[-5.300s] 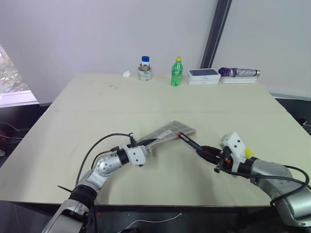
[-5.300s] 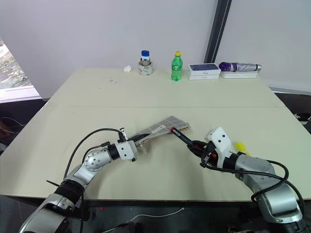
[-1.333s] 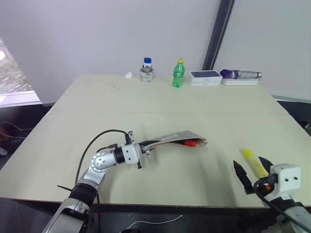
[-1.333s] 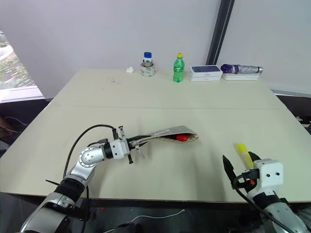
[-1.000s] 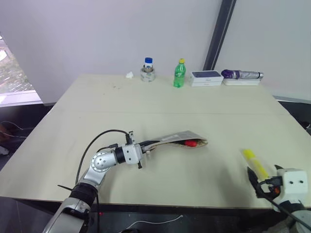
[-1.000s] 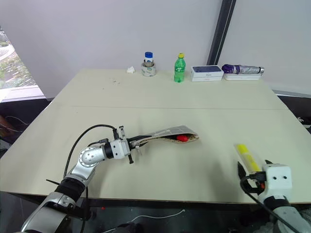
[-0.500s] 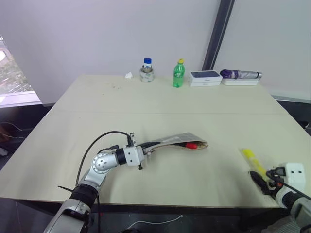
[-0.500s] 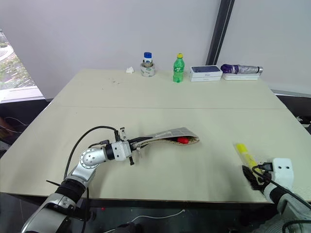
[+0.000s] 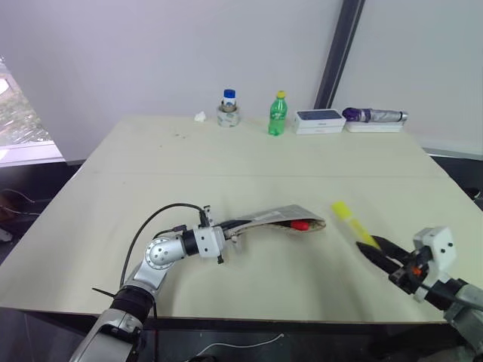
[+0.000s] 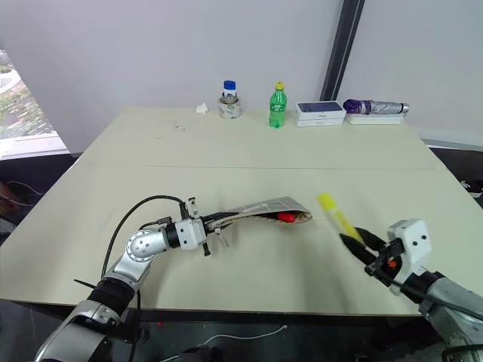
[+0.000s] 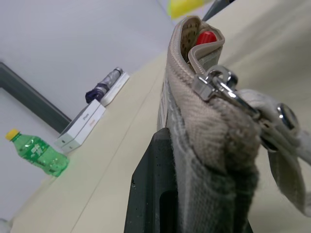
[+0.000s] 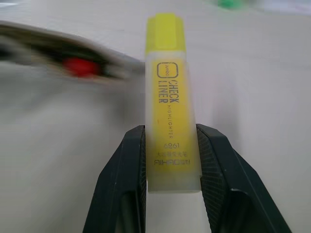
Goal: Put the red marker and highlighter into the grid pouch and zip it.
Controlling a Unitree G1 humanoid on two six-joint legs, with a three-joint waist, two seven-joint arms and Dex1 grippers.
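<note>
The grid pouch [image 9: 273,219] hangs just above the table, mouth open toward the right, with my left gripper [image 9: 225,234] shut on its zipper end. The red marker [image 9: 299,224] sits inside, its red end showing in the mouth [image 11: 205,37]. A metal clasp [image 11: 218,82] hangs by the zipper. The yellow highlighter [image 9: 347,222] is off the table in the air, a short way right of the pouch mouth. My right gripper [image 12: 171,130] is shut on its lower end, and its cap end points toward the pouch.
Along the far table edge stand a blue-capped jar [image 9: 225,108], a green bottle [image 9: 276,114], stacked white boxes [image 9: 317,119] and a purple folded umbrella [image 9: 373,115]. The wide beige table [image 9: 226,166] lies bare between them and the pouch.
My right gripper closed on the highlighter, lifted it off the table and swung it left toward the pouch mouth. The left gripper and pouch stayed still.
</note>
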